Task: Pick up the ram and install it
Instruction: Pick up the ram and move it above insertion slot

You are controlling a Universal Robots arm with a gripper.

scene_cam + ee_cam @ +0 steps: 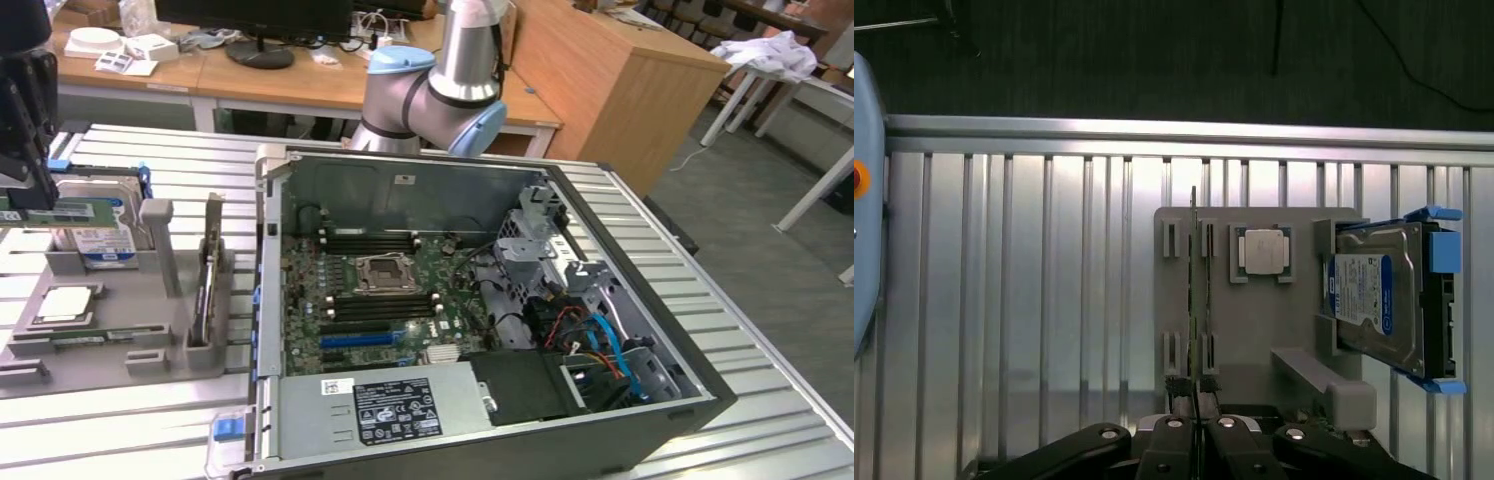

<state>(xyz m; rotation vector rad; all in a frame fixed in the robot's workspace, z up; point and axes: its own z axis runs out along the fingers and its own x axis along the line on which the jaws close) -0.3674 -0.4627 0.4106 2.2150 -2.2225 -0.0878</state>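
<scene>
While the gripper (1194,408) is clamped shut on the ram (54,213), the green stick hangs edge-on over the grey holder tray (1254,330) near the hard drive (1374,300), probably gripped by its flat sides to stay straight.

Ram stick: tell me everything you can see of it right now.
The ram stick is a long, thin green circuit board. It lies level at the exterior view's left, in front of the hard drive. In the wrist view it is edge-on, a thin line running over the grey holder. The claw is shut on it, gripping it from above. Whether it sits in the holder's slot or just above it I cannot tell.
</scene>
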